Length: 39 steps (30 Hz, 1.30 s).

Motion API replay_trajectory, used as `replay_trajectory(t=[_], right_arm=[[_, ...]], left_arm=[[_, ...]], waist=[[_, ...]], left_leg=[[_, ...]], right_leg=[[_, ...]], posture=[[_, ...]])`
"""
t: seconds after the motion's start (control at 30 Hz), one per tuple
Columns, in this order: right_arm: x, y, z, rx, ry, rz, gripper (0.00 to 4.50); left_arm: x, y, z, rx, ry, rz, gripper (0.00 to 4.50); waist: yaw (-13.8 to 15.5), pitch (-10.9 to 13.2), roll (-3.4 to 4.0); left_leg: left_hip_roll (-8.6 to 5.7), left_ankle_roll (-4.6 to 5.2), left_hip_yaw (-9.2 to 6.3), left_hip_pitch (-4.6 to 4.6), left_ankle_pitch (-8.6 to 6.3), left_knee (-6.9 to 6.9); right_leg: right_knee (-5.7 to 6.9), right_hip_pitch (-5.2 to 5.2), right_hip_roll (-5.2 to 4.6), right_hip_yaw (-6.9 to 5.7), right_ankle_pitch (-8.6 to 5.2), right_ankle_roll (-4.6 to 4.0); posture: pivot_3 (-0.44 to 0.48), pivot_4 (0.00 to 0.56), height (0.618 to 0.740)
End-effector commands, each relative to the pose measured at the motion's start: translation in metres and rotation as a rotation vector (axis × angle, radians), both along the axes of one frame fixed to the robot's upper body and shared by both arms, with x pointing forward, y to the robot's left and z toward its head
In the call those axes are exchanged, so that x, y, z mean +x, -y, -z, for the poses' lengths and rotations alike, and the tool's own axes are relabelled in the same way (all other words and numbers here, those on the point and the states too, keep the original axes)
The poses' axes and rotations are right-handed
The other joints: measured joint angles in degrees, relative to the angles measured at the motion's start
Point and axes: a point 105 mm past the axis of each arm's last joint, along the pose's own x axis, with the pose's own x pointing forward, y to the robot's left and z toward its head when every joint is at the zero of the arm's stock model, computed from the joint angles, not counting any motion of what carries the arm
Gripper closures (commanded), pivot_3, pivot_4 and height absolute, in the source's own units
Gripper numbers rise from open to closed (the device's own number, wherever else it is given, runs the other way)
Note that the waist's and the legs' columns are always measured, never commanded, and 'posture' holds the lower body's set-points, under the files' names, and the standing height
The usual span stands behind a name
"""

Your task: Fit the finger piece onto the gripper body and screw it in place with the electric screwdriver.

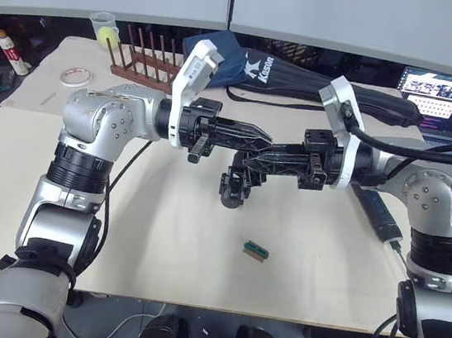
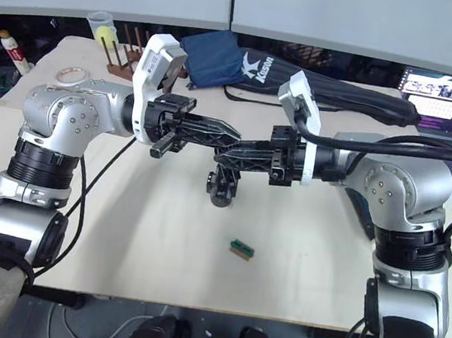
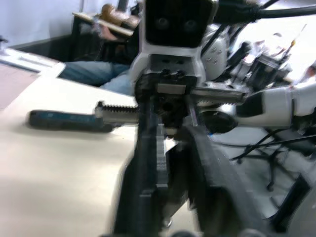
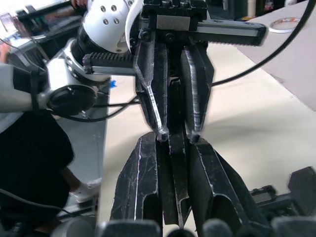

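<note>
Handover of the finger piece, mid-air, tip to tip.
Our left gripper and right gripper meet nose to nose, each nearly closed; whether either pinches the small black plastic wedge we cannot tell. One chunky black gripper body sits just below them, one dark blue-black cylindrical screwdriver beyond the right wrist. Next: seat the wedge.

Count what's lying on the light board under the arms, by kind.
gripper body: 1
electric screwdriver: 1
green block: 1
Total: 3
</note>
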Motion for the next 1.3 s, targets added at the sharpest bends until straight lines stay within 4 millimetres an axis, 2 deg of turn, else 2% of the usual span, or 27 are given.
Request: replay_trajectory(t=[0.03, 0.1, 0.17, 0.33, 0.47, 0.7, 1.0, 1.1, 1.2, 1.3], right_arm=[[-0.005, 0.005, -0.007, 0.012, 0.098, -0.004, 4.18], [-0.004, 0.007, -0.003, 0.014, 0.152, 0.004, 4.18], [-0.003, 0.009, 0.004, 0.012, 0.193, 0.008, 4.18], [0.0, 0.012, 0.02, -0.003, 0.229, 0.011, 4.18], [0.002, 0.013, 0.027, -0.007, 0.23, 0.011, 4.18], [0.005, 0.013, 0.034, -0.016, 0.227, 0.016, 4.18], [0.006, 0.012, 0.041, -0.015, 0.246, 0.011, 4.18], [0.007, 0.01, 0.046, -0.002, 0.277, -0.008, 4.18], [0.01, 0.006, 0.05, 0.024, 0.307, -0.023, 4.18], [0.017, 0.001, 0.052, 0.053, 0.338, -0.041, 4.18]], left_arm=[[0.013, -0.025, 0.008, 0.067, 0.103, -0.069, 1.91], [0.023, -0.047, 0.034, 0.173, 0.179, -0.119, 0.87], [0.031, -0.06, 0.059, 0.262, 0.233, -0.153, 0.01], [0.047, -0.064, 0.109, 0.36, 0.336, -0.218, 0.0], [0.06, -0.045, 0.136, 0.339, 0.337, -0.276, 0.0], [0.065, -0.014, 0.159, 0.306, 0.334, -0.272, 0.0], [0.071, 0.004, 0.165, 0.281, 0.339, -0.288, 0.0], [0.071, 0.008, 0.165, 0.264, 0.322, -0.283, 0.82], [0.07, 0.011, 0.168, 0.265, 0.323, -0.269, 2.19], [0.067, 0.012, 0.171, 0.278, 0.343, -0.238, 2.22]], waist=[[-0.08, 0.0, 0.0], [-0.22, 0.0, 0.01], [-0.27, 0.0, 0.01], [0.65, 0.0, -0.01], [1.09, 0.01, -0.01], [0.75, 0.01, -0.03], [0.71, 0.02, -0.04], [0.8, 0.02, -0.04], [0.75, 0.02, -0.04], [0.73, 0.02, -0.04]], left_leg=[[0.0, -0.01, 0.0, 0.0, 0.0, -0.01], [0.0, -0.01, 0.03, 0.0, 0.01, -0.01], [0.0, -0.02, 0.04, 0.01, 0.01, -0.02], [-0.02, 0.02, 0.02, -0.09, -0.01, 0.07], [-0.04, 0.12, 0.01, -0.13, -0.07, 0.14], [-0.04, 0.17, 0.03, -0.14, -0.1, 0.15], [-0.03, 0.2, 0.01, -0.14, -0.12, 0.16], [-0.04, 0.21, 0.01, -0.14, -0.12, 0.17], [-0.04, 0.22, 0.01, -0.13, -0.13, 0.2], [-0.04, 0.21, 0.0, -0.13, -0.13, 0.2]], right_leg=[[0.0, 0.0, 0.01, 0.0, 0.0, 0.0], [0.0, -0.02, 0.0, 0.01, 0.0, 0.0], [-0.02, -0.03, 0.0, 0.01, 0.0, -0.01], [-0.07, -0.05, -0.04, -0.04, 0.0, 0.0], [-0.08, -0.05, -0.1, -0.06, 0.01, 0.01], [-0.02, -0.05, -0.1, -0.08, 0.03, 0.03], [-0.03, -0.05, -0.12, -0.08, 0.03, 0.03], [-0.06, -0.03, -0.13, -0.1, 0.03, 0.03], [-0.05, -0.02, -0.13, -0.11, 0.03, 0.03], [-0.04, -0.02, -0.13, -0.12, 0.03, 0.03]], posture=[[0.0, 0.15, 0.73], [0.0, 0.15, 0.73], [0.0, 0.15, 0.73], [0.0, 0.15, 0.73], [0.0, 0.15, 0.73], [0.0, 0.15, 0.73], [0.0, 0.15, 0.73], [0.0, 0.15, 0.73], [0.0, 0.15, 0.73], [0.0, 0.15, 0.73]])
